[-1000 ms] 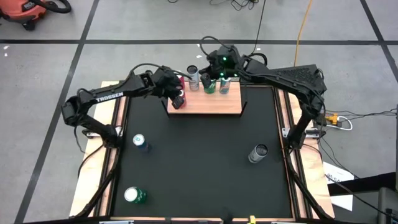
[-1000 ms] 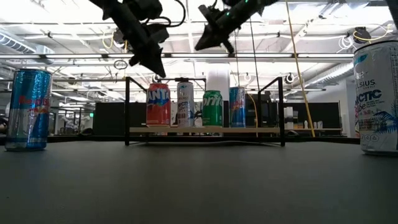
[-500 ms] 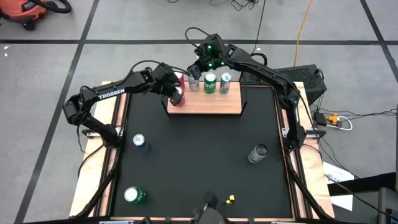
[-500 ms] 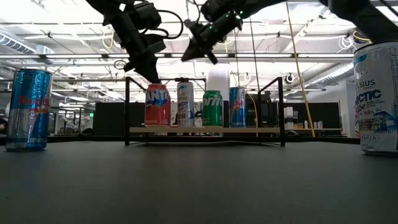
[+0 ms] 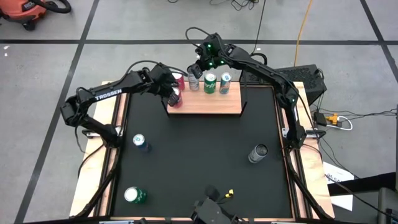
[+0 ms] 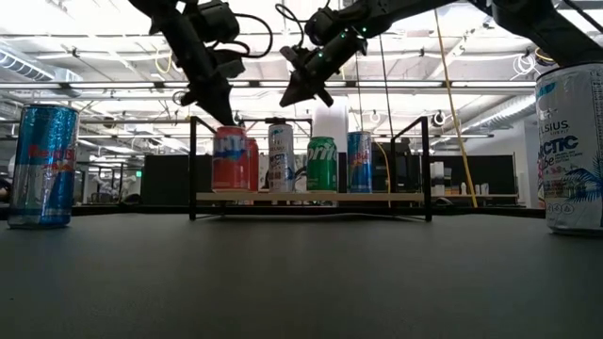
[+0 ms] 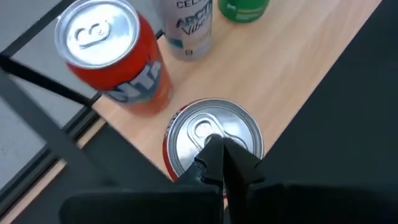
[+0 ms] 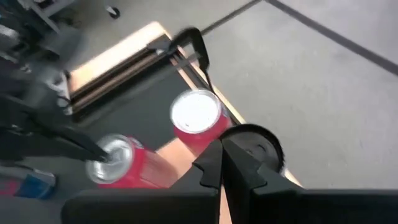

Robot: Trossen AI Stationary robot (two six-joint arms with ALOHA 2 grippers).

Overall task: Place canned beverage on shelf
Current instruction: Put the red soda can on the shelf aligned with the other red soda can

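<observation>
Red can (image 7: pixel 211 140) at shelf (image 5: pixel 211 104) edge (left)

Printed in white along the dark left arm (image 5: pixel 106 95): "TROSSEN". On the tall white can (image 6: pixel 571 151) at three o'clock of the low view: "ELSIUS" and "CTIC", cut off. On the white can (image 7: pixel 187 26) on the wooden shelf board: "ARCTIC Vibe".

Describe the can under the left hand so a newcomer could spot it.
Find the wooden shelf at the table's far edge. At its left end, in front of an orange can, stands a red can. Only it has the shut left hand on its lid.
</observation>
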